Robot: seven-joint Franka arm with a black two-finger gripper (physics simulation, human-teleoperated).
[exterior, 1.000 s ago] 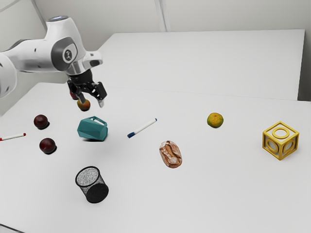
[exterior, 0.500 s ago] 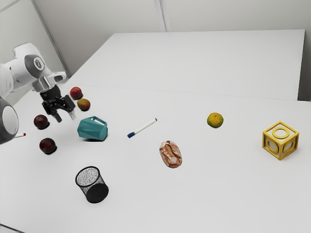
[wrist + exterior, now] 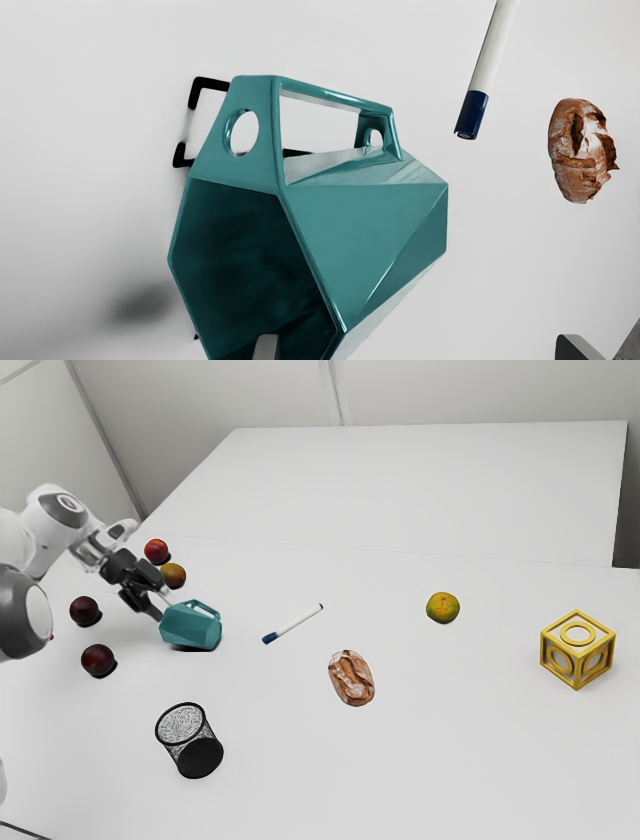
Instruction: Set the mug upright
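The teal mug [image 3: 190, 627] lies on its side on the table, its handle on the upper side and its base toward the exterior view's right. At its exterior-view-left end, beside the mouth, is my tilted gripper [image 3: 161, 607]. In the wrist view the dark mouth of the mug [image 3: 365, 235] faces the hand. My gripper [image 3: 421, 346] stands open there, one fingertip overlapping the mouth and the other beyond the mug's outer wall, apart from it. Whether the first fingertip is inside the mouth I cannot tell.
A marker [image 3: 293, 623] and a bread roll [image 3: 351, 678] lie beyond the mug. A mesh cup [image 3: 190, 740] stands upright nearer the camera. Dark plums [image 3: 98, 660] and reddish fruits [image 3: 173, 575] are close by; an orange [image 3: 443, 607] and yellow cube [image 3: 577, 649] are farther off.
My hand first swung toward the exterior view's left and down, then tilted and moved in to the mug's mouth. The mug has not visibly moved.
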